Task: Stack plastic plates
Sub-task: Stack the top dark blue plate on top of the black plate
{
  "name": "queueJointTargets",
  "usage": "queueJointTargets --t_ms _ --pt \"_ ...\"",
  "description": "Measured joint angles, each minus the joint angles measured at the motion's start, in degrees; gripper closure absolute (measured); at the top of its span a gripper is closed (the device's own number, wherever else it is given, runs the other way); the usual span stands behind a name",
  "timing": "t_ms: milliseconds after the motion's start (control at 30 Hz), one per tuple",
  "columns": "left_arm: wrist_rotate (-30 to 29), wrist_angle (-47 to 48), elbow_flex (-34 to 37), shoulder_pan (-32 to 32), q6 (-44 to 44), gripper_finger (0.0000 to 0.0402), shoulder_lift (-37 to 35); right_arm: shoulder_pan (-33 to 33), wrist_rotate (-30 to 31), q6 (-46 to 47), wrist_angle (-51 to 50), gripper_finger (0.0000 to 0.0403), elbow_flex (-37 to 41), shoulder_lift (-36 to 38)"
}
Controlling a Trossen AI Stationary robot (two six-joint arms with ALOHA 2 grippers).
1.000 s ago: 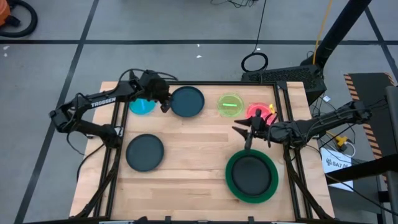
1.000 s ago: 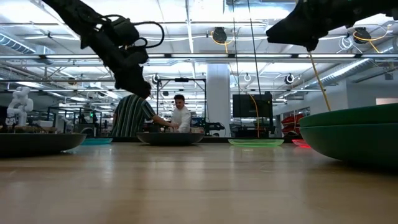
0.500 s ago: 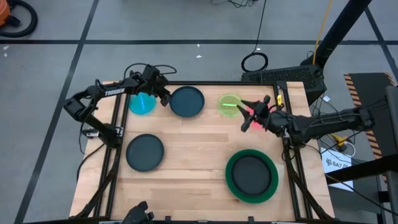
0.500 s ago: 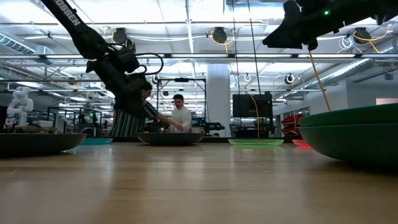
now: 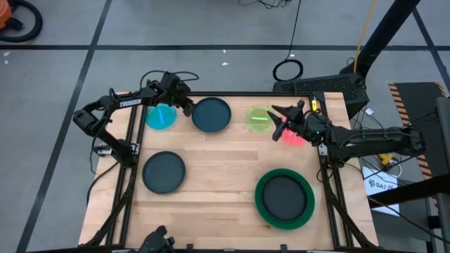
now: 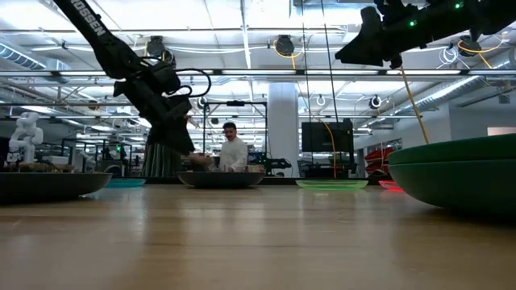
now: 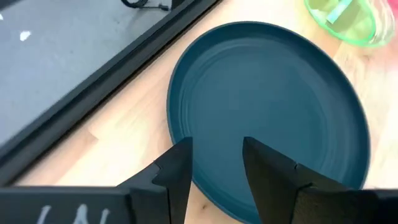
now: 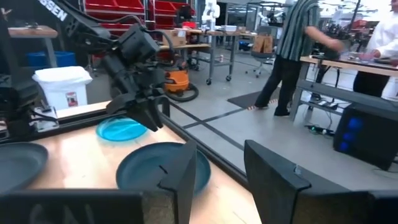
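Lighting bright and even from overhead ceiling strip lights (image 6: pixel 242 16), glaring white in the low view. Wooden table (image 5: pixel 225 158) carries only soft, short shadows. Low view: near tabletop blurred. Right wrist view: person (image 8: pixel 298 56) motion-blurred. Left wrist fingers (image 7: pixel 177 177) soft-edged.

Plastic plates (image 5: pixel 211 114) lie flat on the table: small translucent ones behind, dark plates, green stack front-right.

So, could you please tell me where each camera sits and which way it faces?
High view: overhead, straight down on the table; both arms show.
Low view: tabletop height, facing the room; arms overhead.
Left wrist view: above the navy plate, between its hand's fingers.
Right wrist view: faces the left hand across the table.
Shared: that navy plate.
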State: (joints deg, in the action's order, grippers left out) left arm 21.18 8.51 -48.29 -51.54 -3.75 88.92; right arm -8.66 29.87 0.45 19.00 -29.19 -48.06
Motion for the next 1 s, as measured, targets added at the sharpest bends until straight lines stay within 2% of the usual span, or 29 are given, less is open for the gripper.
queueJointTargets --t_ms 200,333,533,700,1000 --pt "-4.4 2.7 0.0 1.4 3.5 0.0254 0.0 -0.5 0.0 -1.0 -0.3 0.0275 0.0 0.0" --pt "-7.6 -0.1 0.0 3.6 7.1 0.0254 0.0 -0.5 0.0 -2.3 -0.5 0.0275 -0.5 0.0" --pt "-17.0 -1.6 0.0 5.4 10.1 0.0253 0.0 -0.5 -4.7 -7.4 -3.6 0.0275 -4.9 0.0" --pt "-17.2 -1.3 0.0 3.8 10.7 0.0254 0.0 -0.5 -4.7 -10.8 -8.1 0.0275 -8.6 0.0" --pt "-17.2 -1.0 0.0 4.9 17.3 0.0253 4.5 -0.5 -4.7 -12.1 -9.4 0.0275 -8.8 0.0"
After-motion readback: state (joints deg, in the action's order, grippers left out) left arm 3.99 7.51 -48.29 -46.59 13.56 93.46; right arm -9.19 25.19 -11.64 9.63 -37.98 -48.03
